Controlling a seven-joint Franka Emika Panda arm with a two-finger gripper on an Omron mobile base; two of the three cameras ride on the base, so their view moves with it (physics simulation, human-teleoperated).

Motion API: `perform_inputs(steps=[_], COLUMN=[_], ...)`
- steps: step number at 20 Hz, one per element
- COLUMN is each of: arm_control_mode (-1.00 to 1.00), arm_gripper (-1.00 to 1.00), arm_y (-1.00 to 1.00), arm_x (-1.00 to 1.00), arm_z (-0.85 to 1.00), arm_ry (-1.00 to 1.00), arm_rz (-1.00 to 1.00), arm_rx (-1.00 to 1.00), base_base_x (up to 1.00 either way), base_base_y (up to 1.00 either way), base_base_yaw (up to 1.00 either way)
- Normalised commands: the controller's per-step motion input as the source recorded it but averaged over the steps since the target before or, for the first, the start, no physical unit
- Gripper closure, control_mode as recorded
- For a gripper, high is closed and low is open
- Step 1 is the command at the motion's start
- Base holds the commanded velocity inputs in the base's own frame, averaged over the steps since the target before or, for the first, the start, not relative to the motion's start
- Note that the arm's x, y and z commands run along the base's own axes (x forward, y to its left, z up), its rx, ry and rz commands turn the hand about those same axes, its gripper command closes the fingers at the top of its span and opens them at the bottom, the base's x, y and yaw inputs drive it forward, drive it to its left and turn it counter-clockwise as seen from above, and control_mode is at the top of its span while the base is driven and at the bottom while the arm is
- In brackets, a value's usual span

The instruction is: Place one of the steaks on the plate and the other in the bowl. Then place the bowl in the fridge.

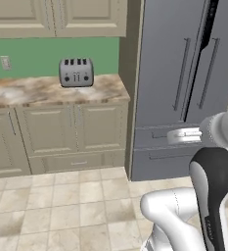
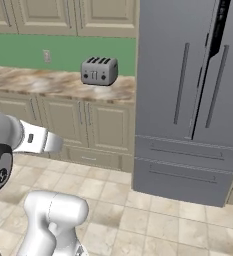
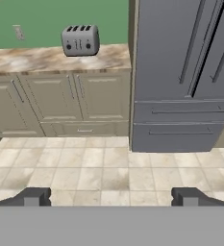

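The jaws (image 3: 111,197) stand wide apart with nothing between them, their two dark fingertips (image 3: 34,196) raised over the tiled floor (image 3: 84,168). Beyond them the fridge (image 3: 180,72) stands on the floor with both doors shut and its two drawers closed, directly against the right end of the bench (image 3: 56,57). A grey toaster (image 3: 80,40) sits near the bench's right end, close to the back edge by the green wall (image 3: 60,19). Cream cabinets (image 3: 60,101) fill the space beneath the bench.
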Motion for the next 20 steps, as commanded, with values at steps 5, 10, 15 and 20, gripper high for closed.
perform_inputs(steps=[5,10,15,20], arm_control_mode=[1.0,1.0,1.0,1.0], arm_gripper=[-1.0,-1.0,-1.0,-1.0], arm_y=[0.0,0.0,0.0,0.0], arm_x=[0.0,0.0,0.0,0.0], arm_z=[0.0,0.0,0.0,0.0], arm_ry=[0.0,0.0,0.0,0.0], arm_rz=[0.0,0.0,0.0,0.0], arm_rx=[0.0,0.0,0.0,0.0], base_base_x=[1.0,1.0,1.0,0.71], base_base_y=[-0.87,-0.45,0.8,-0.3], base_base_yaw=[0.0,0.0,-0.17,-0.07])
